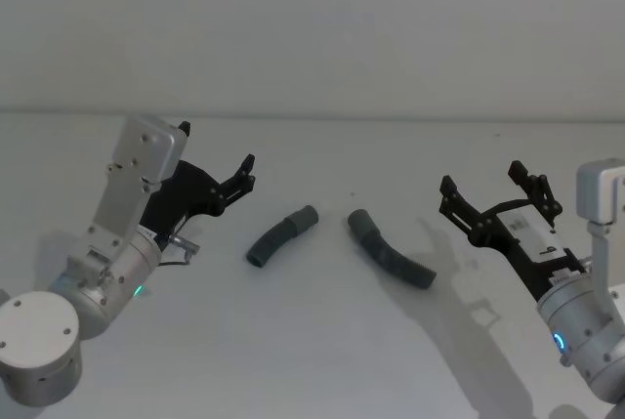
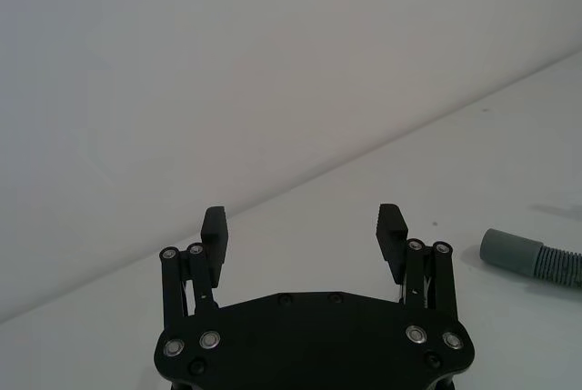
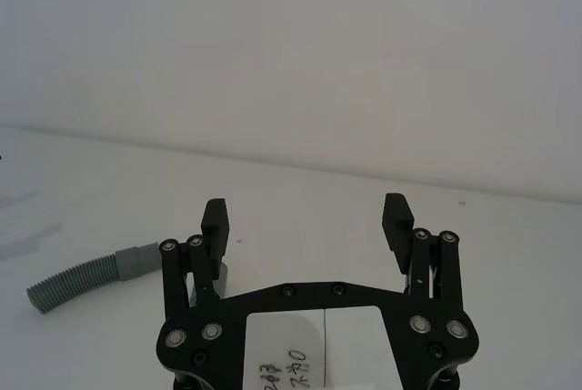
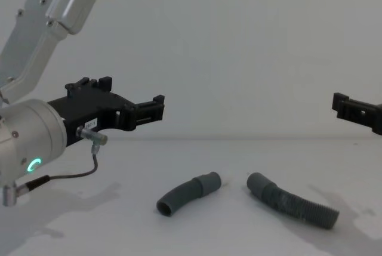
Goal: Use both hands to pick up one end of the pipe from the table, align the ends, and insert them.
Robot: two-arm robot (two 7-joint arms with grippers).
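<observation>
We see two dark-grey flexible hose pieces lying flat on the plain white table (image 1: pixel 312 365), near the middle, with neither one held. The shorter curved ribbed hose piece (image 1: pixel 281 236) (image 4: pixel 186 192) is on the left and the longer ribbed hose piece (image 1: pixel 391 251) (image 4: pixel 292 203) (image 3: pixel 86 274) is on the right. Their smooth cuff ends, the short piece's cuff (image 1: pixel 307 216) and the long piece's cuff (image 1: pixel 361 221), point toward each other with a gap between them, not touching.

The black angular left gripper (image 1: pixel 246 173) (image 2: pixel 303 222) (image 4: pixel 156 108) hangs above the table, left of the shorter piece and well apart from it. Its fingers are spread wide with nothing between them. A green ring light (image 4: pixel 34 164) glows on its silver-grey arm.

The black angular right gripper (image 1: pixel 481 177) (image 3: pixel 306 211) (image 4: pixel 341 105) is off the table too, to the right of the longer piece. Its fingers are likewise spread and hold nothing. We see both grippers pointing roughly inward, toward the hoses.
</observation>
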